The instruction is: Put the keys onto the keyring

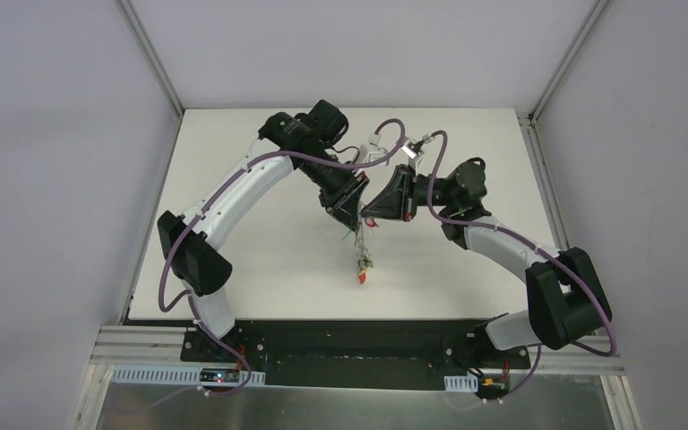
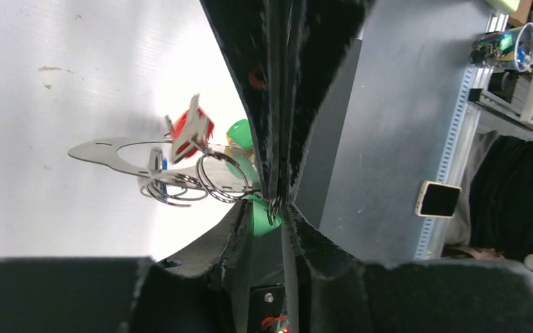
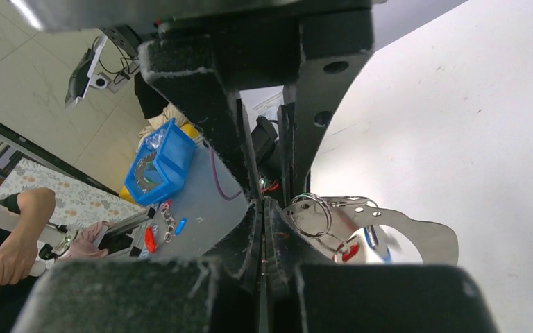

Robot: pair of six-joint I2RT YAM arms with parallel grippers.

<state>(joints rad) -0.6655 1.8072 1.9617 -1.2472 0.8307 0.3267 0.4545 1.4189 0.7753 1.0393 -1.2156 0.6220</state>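
Observation:
My two grippers meet tip to tip above the table middle, the left gripper (image 1: 355,213) against the right gripper (image 1: 369,215). A bunch of keys (image 1: 362,265) hangs below them, with a red tag lowest. In the left wrist view my left gripper (image 2: 279,216) is slightly open at a green key tag (image 2: 259,219). The right gripper's tips pinch a thin wire loop of the keyring (image 2: 273,210). Beside them hang a red tag (image 2: 196,127), a second green tag (image 2: 239,132) and small split rings (image 2: 221,177). In the right wrist view the right gripper (image 3: 262,208) is fully shut.
A flat silver metal piece (image 2: 107,152) with a large hole hangs in the bunch; it also shows in the right wrist view (image 3: 416,232). White table (image 1: 260,260) lies below. A blue bin (image 3: 156,163) and a person are off the table.

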